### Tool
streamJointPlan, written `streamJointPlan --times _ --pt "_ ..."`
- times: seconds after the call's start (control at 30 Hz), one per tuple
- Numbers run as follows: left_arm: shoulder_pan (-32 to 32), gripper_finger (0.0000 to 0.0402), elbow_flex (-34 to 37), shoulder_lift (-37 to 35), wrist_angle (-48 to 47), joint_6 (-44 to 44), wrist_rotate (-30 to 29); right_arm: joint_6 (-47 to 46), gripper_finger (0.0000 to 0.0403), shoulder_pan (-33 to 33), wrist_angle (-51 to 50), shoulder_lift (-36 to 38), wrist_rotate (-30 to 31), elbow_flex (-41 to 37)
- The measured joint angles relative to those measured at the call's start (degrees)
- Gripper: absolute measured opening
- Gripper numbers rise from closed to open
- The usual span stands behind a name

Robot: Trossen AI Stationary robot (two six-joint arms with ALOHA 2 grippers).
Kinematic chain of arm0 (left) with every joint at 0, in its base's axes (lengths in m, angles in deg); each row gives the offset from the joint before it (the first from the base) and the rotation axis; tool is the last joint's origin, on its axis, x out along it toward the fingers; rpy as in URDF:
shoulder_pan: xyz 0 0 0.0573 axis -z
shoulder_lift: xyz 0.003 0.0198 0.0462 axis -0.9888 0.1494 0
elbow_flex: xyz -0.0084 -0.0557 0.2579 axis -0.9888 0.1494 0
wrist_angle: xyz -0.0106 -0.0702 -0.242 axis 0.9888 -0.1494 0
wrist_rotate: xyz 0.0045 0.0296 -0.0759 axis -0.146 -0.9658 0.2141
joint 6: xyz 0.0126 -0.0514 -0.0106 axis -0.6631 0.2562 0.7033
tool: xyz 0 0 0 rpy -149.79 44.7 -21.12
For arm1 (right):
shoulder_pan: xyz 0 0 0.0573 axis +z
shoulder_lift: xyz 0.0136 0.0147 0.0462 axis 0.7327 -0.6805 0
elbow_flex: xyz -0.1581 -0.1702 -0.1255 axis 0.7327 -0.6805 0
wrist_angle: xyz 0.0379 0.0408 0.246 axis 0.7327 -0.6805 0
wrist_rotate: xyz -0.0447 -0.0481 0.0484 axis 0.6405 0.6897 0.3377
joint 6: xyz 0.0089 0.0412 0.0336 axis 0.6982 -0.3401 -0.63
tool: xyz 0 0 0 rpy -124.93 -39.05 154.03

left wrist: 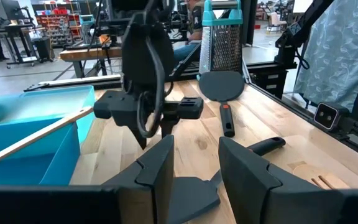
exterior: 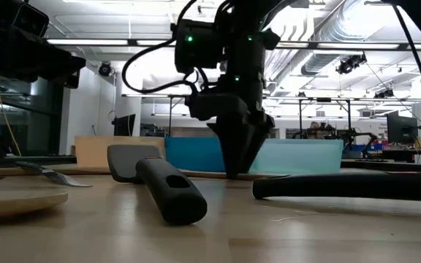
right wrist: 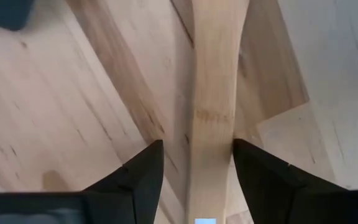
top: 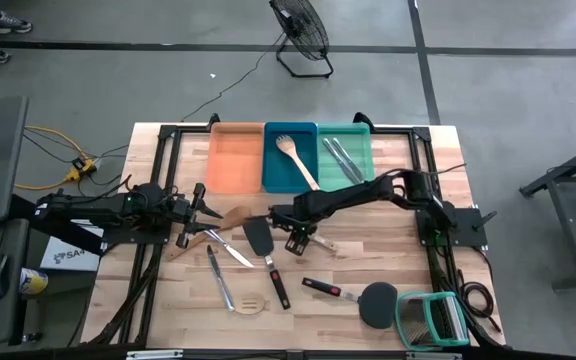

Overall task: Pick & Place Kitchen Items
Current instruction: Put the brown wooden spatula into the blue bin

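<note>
My right gripper (top: 303, 238) reaches to the table's middle and points straight down, open. In the right wrist view its fingers (right wrist: 148, 171) stand on either side of a pale wooden utensil's handle (right wrist: 211, 93) that lies flat on the table. The low view shows the fingertips (exterior: 236, 169) down at the tabletop. My left gripper (top: 206, 203) hovers open at the left, beside a wooden spatula (top: 233, 215). A black spatula (top: 263, 245) lies between the arms. The blue tray (top: 273, 175) holds a wooden spoon (top: 298, 160), and the teal tray (top: 363, 150) holds metal cutlery (top: 338, 158). My right gripper straddles the wooden handle (right wrist: 211, 124) from above, fingers across it. The handle lies flat on the table. A gap shows beside one finger; the other stands at the handle's edge, and I cannot tell whether it touches.
An orange tray (top: 236, 158) sits at the far left of the tray row. Metal cutlery (top: 230, 250), a slotted wooden spoon (top: 250, 303) and a round black spatula (top: 378, 303) lie on the near half. A green-framed grater (top: 430, 320) stands at the near right corner.
</note>
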Motion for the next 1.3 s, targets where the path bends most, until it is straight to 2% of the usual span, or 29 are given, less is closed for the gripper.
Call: streamJointPlan --times 0.23,0.57,1.3 --pt "0.01 0.0125 -0.01 0.0 0.0 -0.01 0.0 1.02 0.0156 1.18 1.45 -1.53 2.04 -2.21" --pt "-0.01 0.0125 0.0 0.0 0.0 0.01 0.0 0.78 0.0078 0.67 1.77 -1.98 0.89 -2.5" --pt "0.0 0.0125 0.0 0.0 0.0 0.0 0.0 -2.43 0.0078 -0.88 2.06 1.57 -2.56 -3.09"
